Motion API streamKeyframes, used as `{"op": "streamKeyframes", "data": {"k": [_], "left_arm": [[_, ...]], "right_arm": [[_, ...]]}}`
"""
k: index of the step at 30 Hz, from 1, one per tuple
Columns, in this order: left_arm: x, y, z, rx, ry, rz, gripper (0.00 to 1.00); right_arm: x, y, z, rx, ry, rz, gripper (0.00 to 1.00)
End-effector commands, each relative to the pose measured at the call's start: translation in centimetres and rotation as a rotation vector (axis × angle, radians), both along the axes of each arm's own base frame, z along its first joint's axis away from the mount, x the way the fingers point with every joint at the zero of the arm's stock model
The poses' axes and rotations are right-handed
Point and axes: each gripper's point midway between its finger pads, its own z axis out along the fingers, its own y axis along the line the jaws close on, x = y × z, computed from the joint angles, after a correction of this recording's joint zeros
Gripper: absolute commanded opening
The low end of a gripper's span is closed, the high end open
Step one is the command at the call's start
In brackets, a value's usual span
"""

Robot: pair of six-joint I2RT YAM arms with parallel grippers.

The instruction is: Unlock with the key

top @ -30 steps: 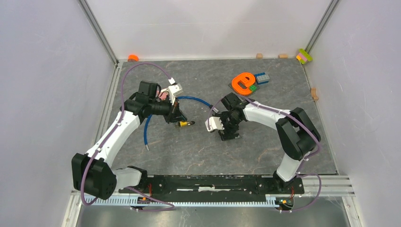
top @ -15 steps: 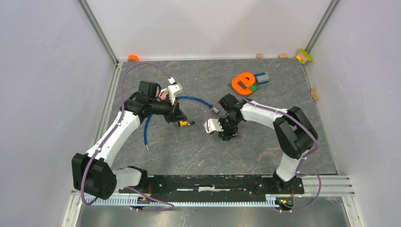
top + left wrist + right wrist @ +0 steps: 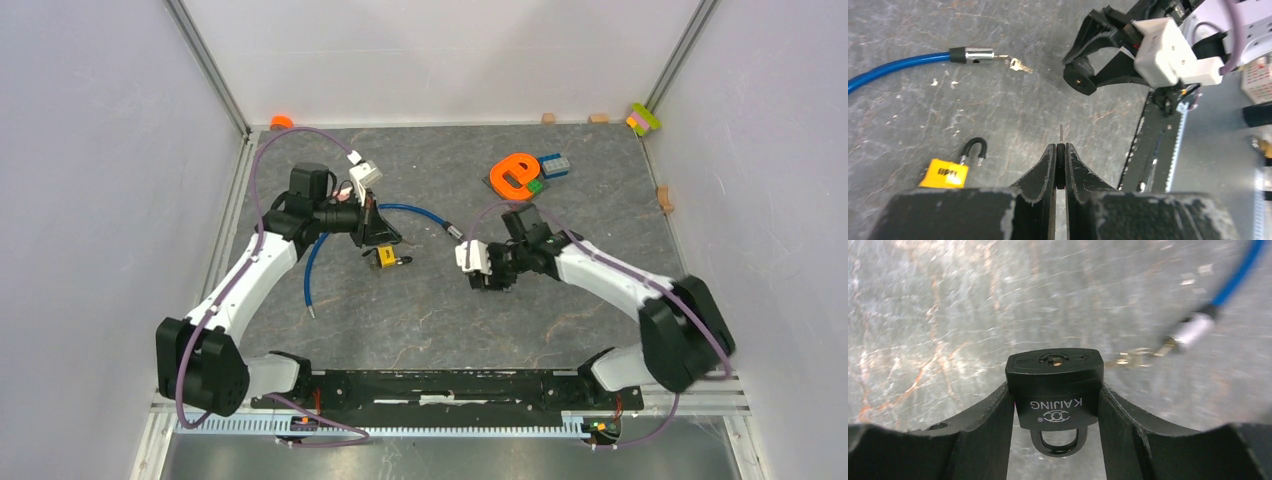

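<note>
Found right fingers part-closed, clamping black padlock by its sides: shackle toward wrist, keyhole end pointing outward. Saw left fingers pinched almost together on thin key, blade jutting past tips. Beyond, noted yellow padlock lying on counter, blue cable farther off.

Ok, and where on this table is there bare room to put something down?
Crowded: the middle, with the left gripper pinching a key, yellow padlock, blue cable and the right gripper holding the black padlock. Bare: the table between those and the base rail, and the strip along the back wall left of the orange letter.
</note>
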Motion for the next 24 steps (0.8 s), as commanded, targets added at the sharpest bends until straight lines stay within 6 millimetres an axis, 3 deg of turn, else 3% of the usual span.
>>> {"op": "streamKeyframes", "data": {"k": [1, 5, 14, 19, 24], "left_arm": [[0.5, -2.2, 3.5, -0.193, 0.083, -0.005, 0.02], [1.4, -3.4, 6.3, -0.285, 0.126, 0.014, 0.02], [1.0, -8.0, 9.0, -0.361, 0.242, 0.016, 0.02], [0.5, -10.2, 9.7, -0.376, 0.260, 0.009, 0.02], [-0.3, -12.2, 10.3, -0.375, 0.236, -0.031, 0.02]], "right_arm": [[3.8, 3.2, 10.0, 0.321, -0.306, -0.054, 0.00], [5.4, 2.7, 15.9, 0.405, -0.475, -0.132, 0.00], [4.4, 0.6, 20.5, 0.448, -0.651, -0.169, 0.00], [4.1, -1.4, 21.5, 0.427, -0.743, -0.198, 0.00], [3.7, -1.6, 21.1, 0.447, -0.729, -0.187, 0.00]]}}
